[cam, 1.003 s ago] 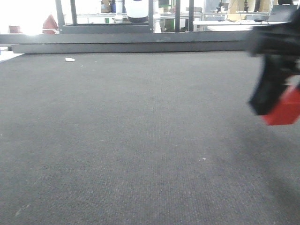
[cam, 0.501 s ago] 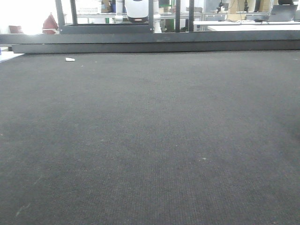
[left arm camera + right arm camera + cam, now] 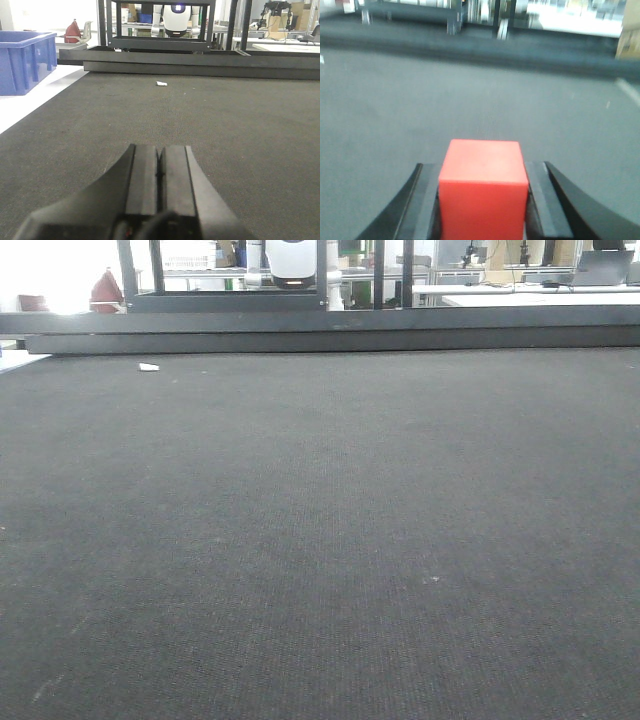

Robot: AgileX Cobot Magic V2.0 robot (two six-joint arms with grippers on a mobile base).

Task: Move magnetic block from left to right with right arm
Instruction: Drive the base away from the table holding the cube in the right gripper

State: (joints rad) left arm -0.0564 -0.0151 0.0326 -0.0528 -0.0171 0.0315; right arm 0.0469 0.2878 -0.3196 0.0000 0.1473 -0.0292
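I see the right end effector (image 3: pixel 483 202) clamping the magnetic block (image 3: pixel 483 172), seemingly above the worktop (image 3: pixel 395 100) (blurred view); left end effector (image 3: pixel 160 167) fingers pressed together, empty.

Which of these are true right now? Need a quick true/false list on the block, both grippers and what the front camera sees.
1. The right gripper is shut on the magnetic block. True.
2. The left gripper holds a second cube. False: its jaws are shut together with nothing between them.
3. The front view shows the block lying on the mat. False: no block or arm shows there; only the right wrist view shows it.
4. A blue bin stands off the mat, at the left of the left wrist view. True.
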